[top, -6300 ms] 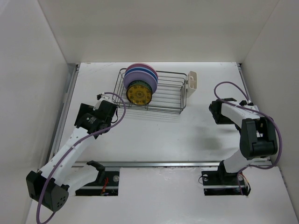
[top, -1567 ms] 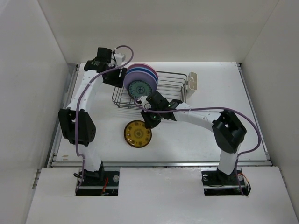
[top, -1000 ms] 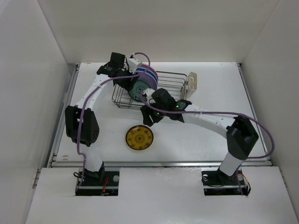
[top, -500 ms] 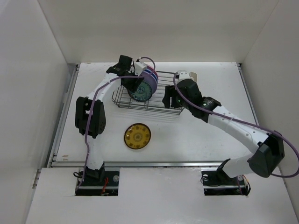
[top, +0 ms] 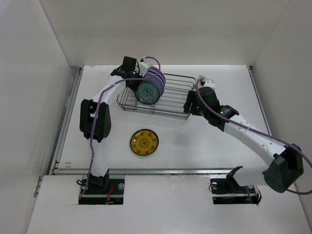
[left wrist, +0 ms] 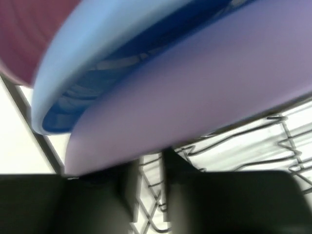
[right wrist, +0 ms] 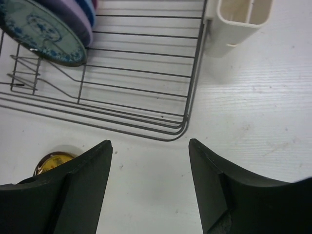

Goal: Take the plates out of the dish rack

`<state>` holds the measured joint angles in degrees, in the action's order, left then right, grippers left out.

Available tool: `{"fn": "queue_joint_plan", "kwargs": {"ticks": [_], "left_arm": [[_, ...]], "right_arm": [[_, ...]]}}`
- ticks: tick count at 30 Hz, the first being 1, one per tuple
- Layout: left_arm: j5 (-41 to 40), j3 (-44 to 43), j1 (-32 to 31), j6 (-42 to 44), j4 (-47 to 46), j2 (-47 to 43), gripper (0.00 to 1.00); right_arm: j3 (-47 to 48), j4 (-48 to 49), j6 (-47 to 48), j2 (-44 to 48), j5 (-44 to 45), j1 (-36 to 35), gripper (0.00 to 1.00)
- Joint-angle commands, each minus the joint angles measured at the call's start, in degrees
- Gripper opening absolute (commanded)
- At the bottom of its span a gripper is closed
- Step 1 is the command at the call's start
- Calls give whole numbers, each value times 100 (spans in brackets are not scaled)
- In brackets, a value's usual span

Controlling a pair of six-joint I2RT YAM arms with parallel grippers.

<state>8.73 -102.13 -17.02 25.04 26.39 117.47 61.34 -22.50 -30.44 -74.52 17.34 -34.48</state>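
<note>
The dark wire dish rack (top: 168, 100) stands at the back of the table. At its left end stand a teal patterned plate (top: 146, 91), then lavender (left wrist: 204, 73), blue (left wrist: 92, 53) and pink (left wrist: 19, 39) plates behind it. A yellow patterned plate (top: 144, 142) lies flat on the table in front of the rack. My left gripper (top: 133, 84) is at the rack's left end, its tips (left wrist: 148, 168) just under the lavender plate's rim. Only a narrow slit with rack wire shows between the jaws. My right gripper (right wrist: 148, 144) hangs open and empty over the table off the rack's near right corner (right wrist: 181, 127).
A cream utensil cup (right wrist: 239, 22) hangs on the rack's right end, close to my right wrist. White walls close in the table on three sides. A metal rail (top: 165, 170) runs along the near edge.
The left jaws have closed at the plates' left side. My right arm has swung right, from the rack's middle to its right end. The yellow plate has not moved.
</note>
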Motion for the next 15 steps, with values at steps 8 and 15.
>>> {"fn": "queue_joint_plan", "kwargs": {"ticks": [8, 15], "left_arm": [[146, -27, -30, -60, -38, 83, 0], [287, 26, 23, -175, -38, -312, 0]], "right_arm": [[80, -167, -569, -580, 761, 222, 70], [264, -44, -517, -993, 753, 337, 70]]}}
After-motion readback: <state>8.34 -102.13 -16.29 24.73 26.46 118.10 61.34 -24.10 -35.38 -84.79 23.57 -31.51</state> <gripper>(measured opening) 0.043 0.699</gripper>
